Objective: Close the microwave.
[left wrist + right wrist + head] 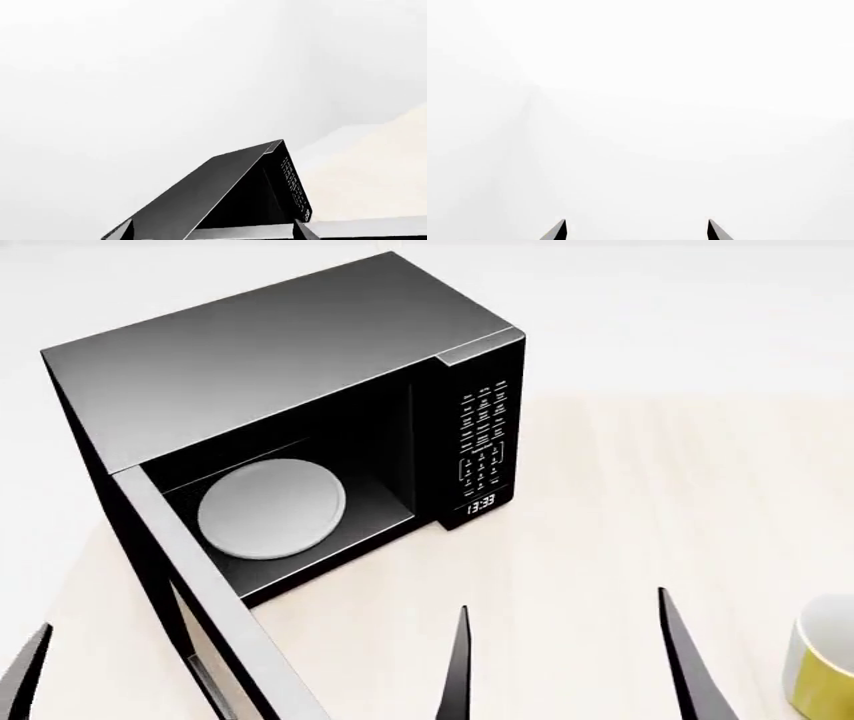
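The microwave (267, 350) is a large black box with a dark grey top, standing at the back left of the table. Its door (200, 580) is swung wide open toward me. A white round plate (271, 510) lies inside. The keypad panel (481, 440) faces front right. My left gripper (127, 690) is open at the door's outer end; one finger (27, 680) shows, the other is out of view. In the left wrist view the microwave (200, 190) lies beyond the open left gripper (212, 231). My right gripper (571, 665) is open and empty, right of the door; it also shows in the right wrist view (637, 230).
A yellow and white mug (821, 665) stands on the light wooden table (627, 500) at the front right, just right of my right gripper. A white wall lies behind the microwave.
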Robot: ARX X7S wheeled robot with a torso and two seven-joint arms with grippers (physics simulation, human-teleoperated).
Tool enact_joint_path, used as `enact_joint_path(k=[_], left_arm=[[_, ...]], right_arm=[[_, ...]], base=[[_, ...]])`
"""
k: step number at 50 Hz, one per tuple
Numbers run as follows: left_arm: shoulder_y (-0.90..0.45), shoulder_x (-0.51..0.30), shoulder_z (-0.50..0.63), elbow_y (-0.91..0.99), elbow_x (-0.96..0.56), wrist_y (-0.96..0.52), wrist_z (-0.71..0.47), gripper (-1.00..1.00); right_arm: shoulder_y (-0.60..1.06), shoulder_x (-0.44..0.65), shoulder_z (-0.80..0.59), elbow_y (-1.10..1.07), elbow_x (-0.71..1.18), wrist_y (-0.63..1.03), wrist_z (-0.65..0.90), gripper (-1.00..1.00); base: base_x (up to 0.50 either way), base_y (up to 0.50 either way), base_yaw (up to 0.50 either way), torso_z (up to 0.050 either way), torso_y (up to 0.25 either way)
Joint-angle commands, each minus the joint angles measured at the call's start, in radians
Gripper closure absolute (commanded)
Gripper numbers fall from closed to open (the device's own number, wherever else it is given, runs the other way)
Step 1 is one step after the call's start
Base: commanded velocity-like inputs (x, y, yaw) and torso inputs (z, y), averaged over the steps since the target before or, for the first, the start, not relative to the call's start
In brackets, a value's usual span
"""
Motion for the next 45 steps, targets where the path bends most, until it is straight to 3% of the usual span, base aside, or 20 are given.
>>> enact_joint_path(k=[1, 8, 16, 34, 45], left_arm=[[0.011, -0.141, 0.068, -0.090, -0.012, -0.019, 0.228, -1.00], [0.024, -0.154, 0.220, -0.127, 0.090, 0.016, 0.330, -1.00], [-0.022, -0.122, 0.298, -0.179, 0.138, 0.033, 0.365, -1.00], [-0.162, 0.011, 0.383, -0.338, 0.197, 0.090, 0.368, -1.00], [-0.178, 0.039, 0.408, -0.392, 0.221, 0.126, 0.373, -1.00]], right_arm=[[0.002, -0.005, 0.003, 0.005, -0.008, 0.005, -0.006, -1.00], [0.002, -0.002, -0.004, 0.015, -0.006, -0.001, -0.003, -1.00], [0.003, 0.002, -0.009, 0.020, -0.003, -0.003, -0.001, -1.00], [0.003, 0.011, -0.017, 0.021, 0.009, 0.005, 0.006, -1.00], [0.005, 0.015, -0.023, 0.032, 0.009, -0.001, 0.011, -1.00]], base=[[0.00, 0.00, 0.00, 0.000, 0.000], [0.00, 0.00, 0.00, 0.000, 0.000], [0.00, 0.00, 0.00, 0.000, 0.000], [0.00, 0.00, 0.00, 0.000, 0.000], [0.00, 0.00, 0.00, 0.000, 0.000]])
